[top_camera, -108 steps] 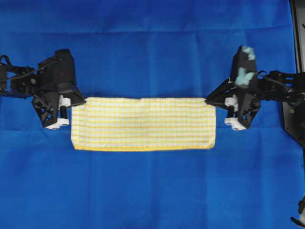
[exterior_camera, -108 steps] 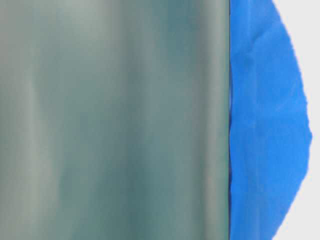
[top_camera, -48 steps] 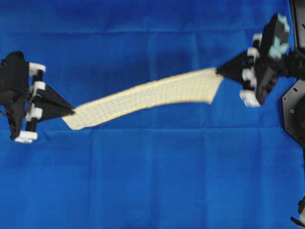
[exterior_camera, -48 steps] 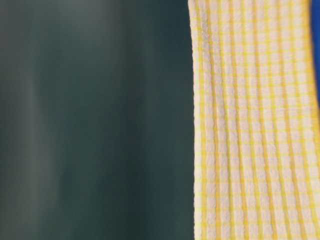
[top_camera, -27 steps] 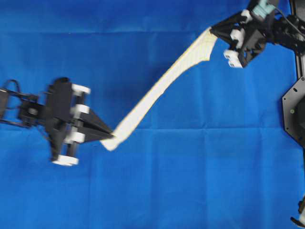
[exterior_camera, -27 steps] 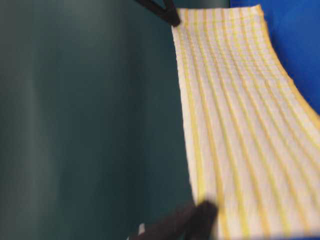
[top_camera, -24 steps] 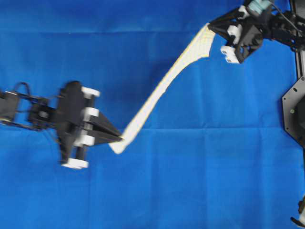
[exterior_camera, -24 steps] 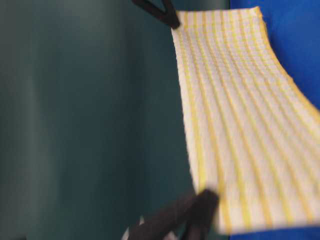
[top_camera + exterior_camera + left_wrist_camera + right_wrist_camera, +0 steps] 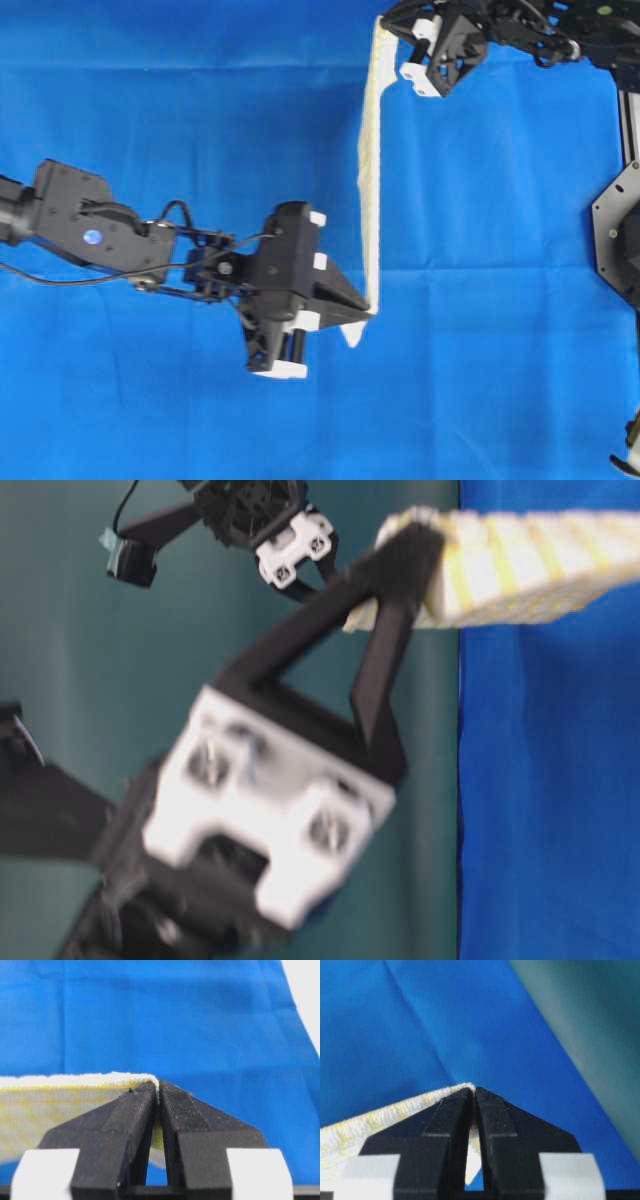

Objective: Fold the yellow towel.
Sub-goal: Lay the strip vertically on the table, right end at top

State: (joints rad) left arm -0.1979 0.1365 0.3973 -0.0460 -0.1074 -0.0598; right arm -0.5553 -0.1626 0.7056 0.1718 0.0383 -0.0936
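The thin yellow-and-white checked towel (image 9: 368, 190) hangs in the air above the large plain blue cloth (image 9: 180, 110) that covers the worktop. It is stretched taut into a narrow band, seen nearly edge-on from overhead, running from the top of that view to about two-thirds of the way down. A small corner flap sticks out below its lower end.

At that lower end the left tool (image 9: 366, 306), black with white blocks behind its fingers, is clamped on the towel's corner; its wrist view shows the two black fingers (image 9: 134, 1110) pressed together with the cloth's hemmed edge pinched between them. Its arm reaches in from the left side of the blue cloth.

At the towel's upper end the right tool (image 9: 384, 20) is likewise closed on the other corner, its fingers (image 9: 451, 1110) meeting on the hem. In the table-level view the towel (image 9: 520, 565) appears as a folded strip crossing the top of the blue cloth (image 9: 540, 800), with the left tool (image 9: 415, 555) large and blurred in front.
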